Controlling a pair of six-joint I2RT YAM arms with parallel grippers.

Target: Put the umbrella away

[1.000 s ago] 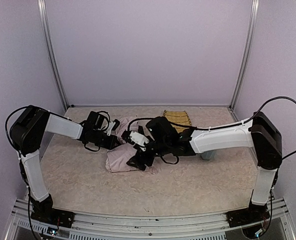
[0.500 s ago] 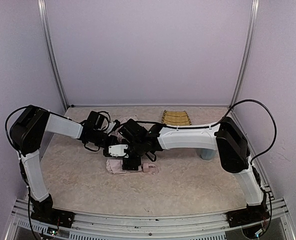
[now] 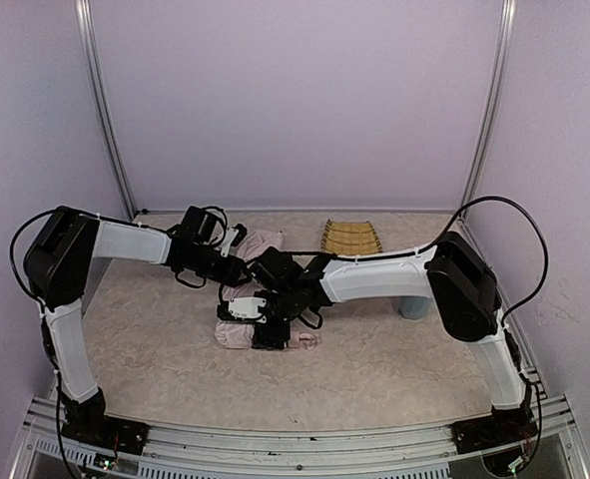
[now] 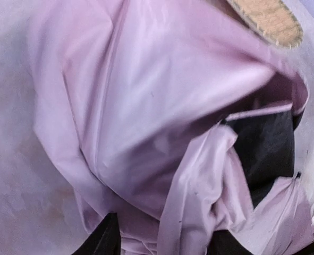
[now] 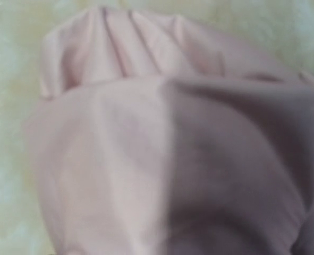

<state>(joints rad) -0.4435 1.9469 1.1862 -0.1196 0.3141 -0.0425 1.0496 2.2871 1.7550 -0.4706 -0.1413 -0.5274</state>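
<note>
**A:** What has just changed?

**B:** The left pincer (image 4: 164, 243) was clenched a second ago and is now parted; its two dark tips stand apart at the bottom of the left wrist view, with pale-pink cloth lying loose between them; I judge it has let go of its fold of the umbrella (image 3: 243, 336).

**A:** And the right pincer (image 3: 260, 324)?

**B:** I cannot tell; its own camera shows only blurred pink cloth very close, and from above the wrist hides the fingers.

**A:** Where does the umbrella lie?

**B:** On the desk (image 3: 155, 339), a crumpled bundle between the two arms; its black lining (image 4: 265, 149) shows at one side; the woven yellow tray (image 3: 352, 237) sits beyond it by the back wall, empty as far as I can see.

**A:** What differs from a second ago?

**B:** The right arm has folded its elbow in and come down, so its pincer now sits over the near end of the bundle; the left wrist has drawn back toward the far wall; the cloth looks bunched narrower.

**A:** What does that mean for the job?

**B:** The hold seems to be passing from left to right; the canopy is still loose and unwrapped, so putting it away is not yet done.
</note>
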